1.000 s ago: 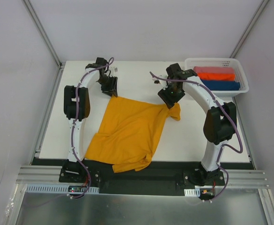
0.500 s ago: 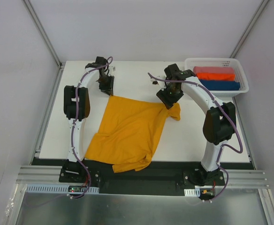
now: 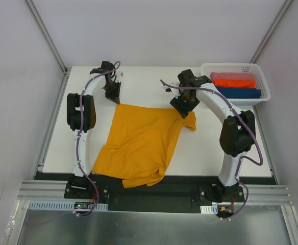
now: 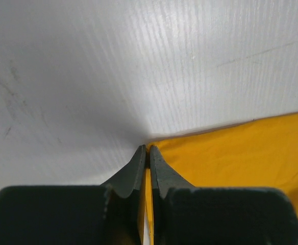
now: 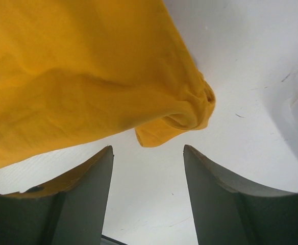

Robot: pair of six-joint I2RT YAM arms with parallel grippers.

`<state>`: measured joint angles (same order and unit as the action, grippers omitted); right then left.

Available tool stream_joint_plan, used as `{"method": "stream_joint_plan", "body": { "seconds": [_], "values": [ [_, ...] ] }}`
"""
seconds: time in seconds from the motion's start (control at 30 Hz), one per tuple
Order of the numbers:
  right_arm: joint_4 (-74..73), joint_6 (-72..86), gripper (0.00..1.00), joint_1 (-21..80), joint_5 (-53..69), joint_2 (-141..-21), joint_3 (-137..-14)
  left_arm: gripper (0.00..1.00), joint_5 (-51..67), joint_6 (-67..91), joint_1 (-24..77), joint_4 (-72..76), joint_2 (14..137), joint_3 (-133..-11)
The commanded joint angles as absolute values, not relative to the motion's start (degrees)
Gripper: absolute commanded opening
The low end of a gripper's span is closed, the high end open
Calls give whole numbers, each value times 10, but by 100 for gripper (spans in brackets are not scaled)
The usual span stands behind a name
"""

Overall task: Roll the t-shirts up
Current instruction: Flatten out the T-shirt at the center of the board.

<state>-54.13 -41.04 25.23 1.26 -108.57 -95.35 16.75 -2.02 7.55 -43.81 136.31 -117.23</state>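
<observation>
Cloth this soft flops, so I grab corners: left fingers [image 4: 131, 176] pinch the t-shirt [image 3: 139, 140] corner shut, right fingers [image 5: 88, 194] hang open.

The top camera looks down from above and behind the arm bases [image 3: 80, 186] over the whole table [image 3: 144, 84]. Each wrist camera sits close to the surface, facing along its fingers [image 4: 162, 173] — all three views share the t-shirt [image 3: 139, 138], apparently its far edge.
</observation>
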Motion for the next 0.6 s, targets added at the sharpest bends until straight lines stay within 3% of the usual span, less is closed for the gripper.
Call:
{"method": "stream_joint_plan", "body": {
  "seconds": [0.0,0.27,0.57],
  "values": [
    [-533,-411,61,228,-24,-1101,-999,0,161,-48,44,-457,1232,-1153],
    [-540,-453,72,205,24,-1170,-1030,0,131,-97,11,-469,1098,-1057],
    [-548,-470,74,205,83,-1273,-1144,0,142,-110,18,-483,1128,-1043]
  ]
}}
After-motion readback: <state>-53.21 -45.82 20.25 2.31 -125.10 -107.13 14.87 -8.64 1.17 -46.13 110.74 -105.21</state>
